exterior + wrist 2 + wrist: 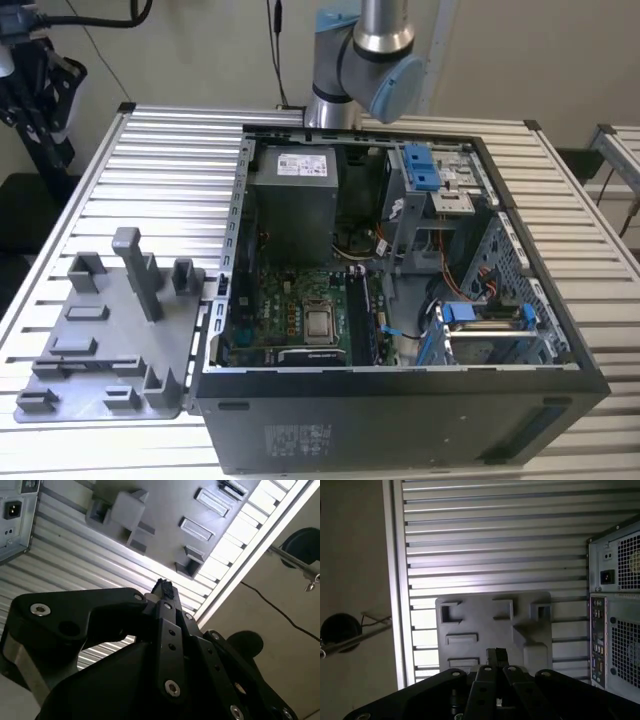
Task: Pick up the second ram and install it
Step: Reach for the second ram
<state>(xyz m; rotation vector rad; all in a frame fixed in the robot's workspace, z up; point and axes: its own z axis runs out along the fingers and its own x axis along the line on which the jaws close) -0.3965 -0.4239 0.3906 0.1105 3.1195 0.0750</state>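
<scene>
**Pincer hanging closed over the grey tray; dark ram strip sitting on the tray**

Nearest in both wrist views, the black pincer (pixel 163 587) is pointing downward. Its two linkages are converging, and its fingertips (pixel 493 656) are pressing narrow, pad against pad.

Just beyond those tips, the grey tray (pixel 480 622) is lying flat below the pincer, turning its upright posts and shallow rectangular pockets up toward it. Under the tray, the slatted aluminium table (pixel 495 545) is spreading out on all sides of the pincer.

Farther off to one side of the pincer, past the tray's edge, the computer case (pixel 615 605) is showing its rear panel with a power socket and vent grilles.

In the exterior view, the arm (pixel 365 60) is rising behind the case. The case is lying on its side with its open face up, just beside the tray.

Inside the case, well apart from the tray that the pincer is hanging over, the silver processor chip (pixel 320 322) is sitting on the green board. As far as can be told, the second ram (pixel 366 318) is the long dark strip held between two holders on the grey tray. It is sitting outside the case.
</scene>
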